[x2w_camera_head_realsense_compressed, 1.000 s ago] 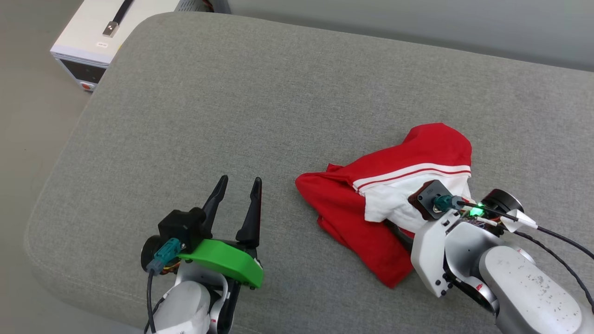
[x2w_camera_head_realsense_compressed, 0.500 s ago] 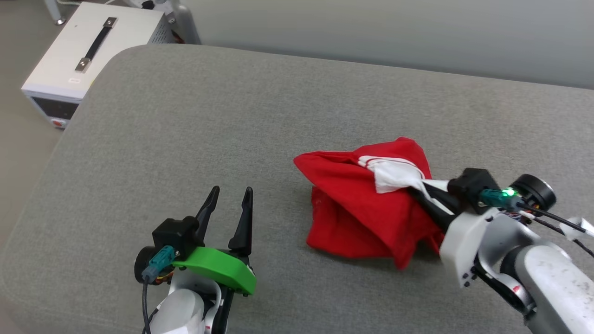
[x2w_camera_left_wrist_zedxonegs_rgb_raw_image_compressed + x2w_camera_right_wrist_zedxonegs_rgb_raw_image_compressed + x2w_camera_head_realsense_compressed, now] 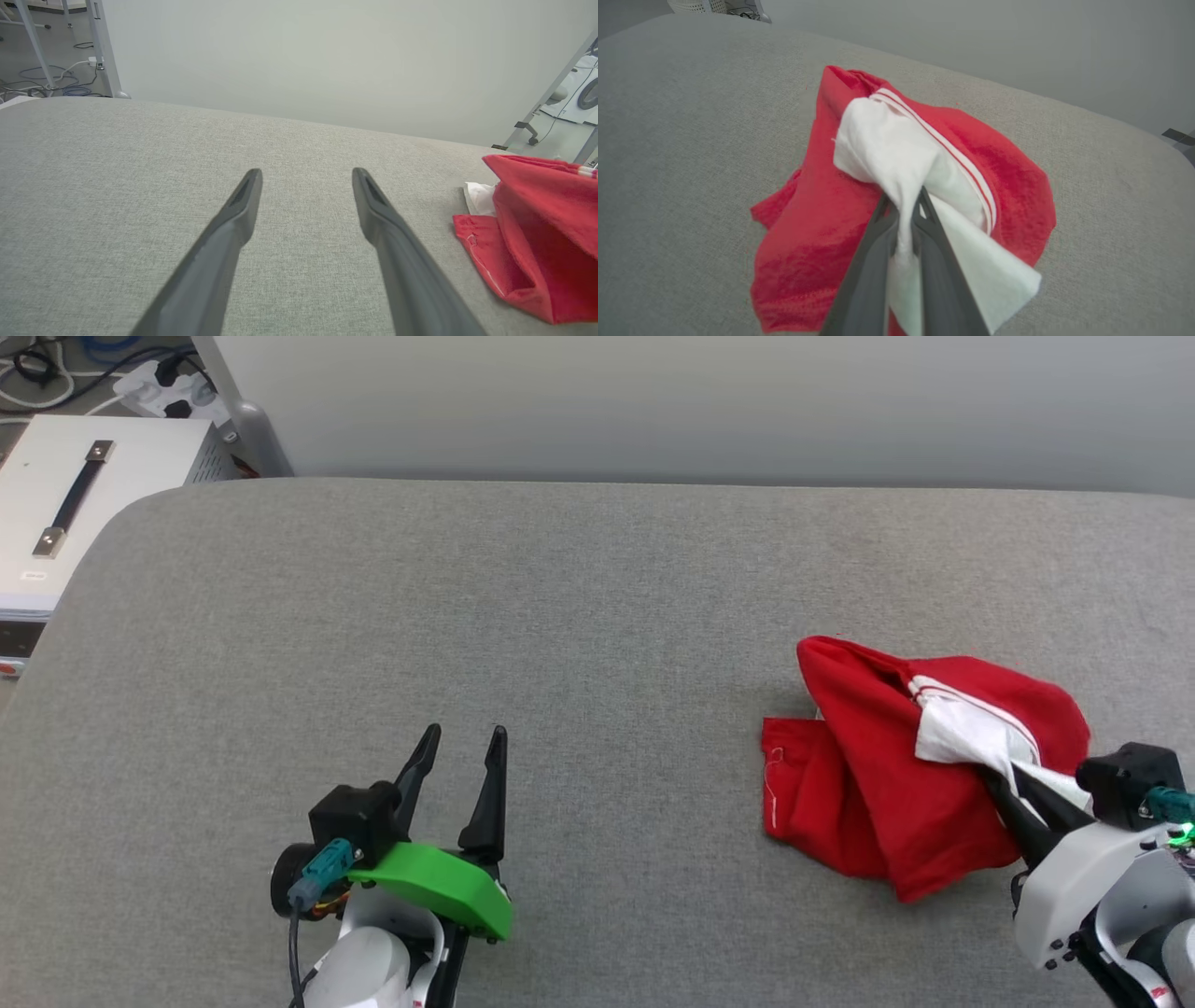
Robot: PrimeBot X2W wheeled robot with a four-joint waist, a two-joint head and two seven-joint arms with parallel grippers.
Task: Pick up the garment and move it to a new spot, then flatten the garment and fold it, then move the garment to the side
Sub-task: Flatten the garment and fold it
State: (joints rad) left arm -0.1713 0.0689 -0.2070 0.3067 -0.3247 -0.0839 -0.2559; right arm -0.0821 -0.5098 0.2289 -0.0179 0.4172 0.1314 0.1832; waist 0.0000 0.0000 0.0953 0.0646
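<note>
Grey woven-fabric cushion surface (image 3: 579, 597), broad, rounded at the corners, backed by a plain pale wall (image 3: 672, 401) along 12 o'clock. Off the cushion at 10 o'clock in the head view stands a white metal box with a black carry handle (image 3: 65, 495). A white power strip with cables (image 3: 149, 383) sits behind it.

Task item: red soft-fabric T-shirt with white short sleeves and striped trim (image 3: 868, 803), bunched, at 4 o'clock in the head view. Its lower folds rest on the cushion; the upper part is tented up toward the pinch.

Right gripper (image 3: 997, 782): jaws nearly together, clamped on the white sleeve (image 3: 887, 149). The right wrist view shows cloth squeezed between the 2 dark fingers (image 3: 873, 261). From that pinch the shirt's bulk runs away toward 10 o'clock. I take that as its long axis, as far as a crumpled heap has 1.

Left gripper (image 3: 464, 735): spread wide, holding nothing, over bare cushion at 7 o'clock. It is well apart from the shirt, which lies at its 3 o'clock.

Judgement: step 1, the carry to a new spot. The right arm owns it, and I read the cushion about where the shirt is now, at 4 o'clock, as the likely landing area. Risk: only 1 sleeve is pinched, so the body may drag and twist.
</note>
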